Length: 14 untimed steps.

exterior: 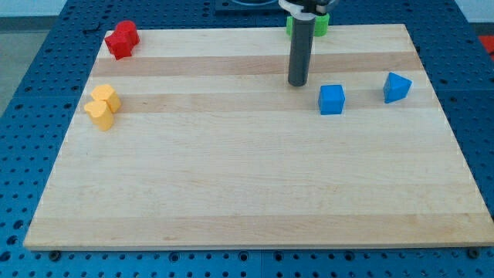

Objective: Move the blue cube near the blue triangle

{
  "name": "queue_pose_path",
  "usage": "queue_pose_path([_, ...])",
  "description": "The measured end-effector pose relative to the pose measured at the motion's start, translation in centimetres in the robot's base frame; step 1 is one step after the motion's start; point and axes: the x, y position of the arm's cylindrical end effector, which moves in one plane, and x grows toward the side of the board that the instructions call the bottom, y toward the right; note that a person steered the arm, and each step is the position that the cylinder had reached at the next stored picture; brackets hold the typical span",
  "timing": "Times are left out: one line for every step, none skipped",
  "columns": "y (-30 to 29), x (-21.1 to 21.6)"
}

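The blue cube [331, 99] sits on the wooden board [255, 177] at the view's upper right. The blue triangle [397, 87] lies further right, apart from the cube by about one block's width. My tip [298, 83] rests on the board just to the upper left of the blue cube, a small gap away, not touching it. The dark rod rises from there to the view's top edge.
Two green blocks sit at the board's top edge, partly hidden behind the rod. Two red blocks [122, 38] lie at the top left corner. Two yellow blocks [103, 106] lie at the left edge.
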Motion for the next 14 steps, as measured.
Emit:
queue_pose_path([1.2,1.9])
queue_pose_path([2.1,3.6])
queue_pose_path([3.4,4.3])
queue_pose_path([2.5,4.2])
queue_pose_path([-0.5,4.2])
queue_pose_path([-1.1,4.8])
queue_pose_path([1.3,4.8])
queue_pose_path([5.1,4.8])
queue_pose_path([8.4,4.8])
queue_pose_path([9.2,4.8])
queue_pose_path([7.2,5.8])
queue_pose_path([5.6,8.6])
queue_pose_path([6.4,9.4])
queue_pose_path([8.1,9.4])
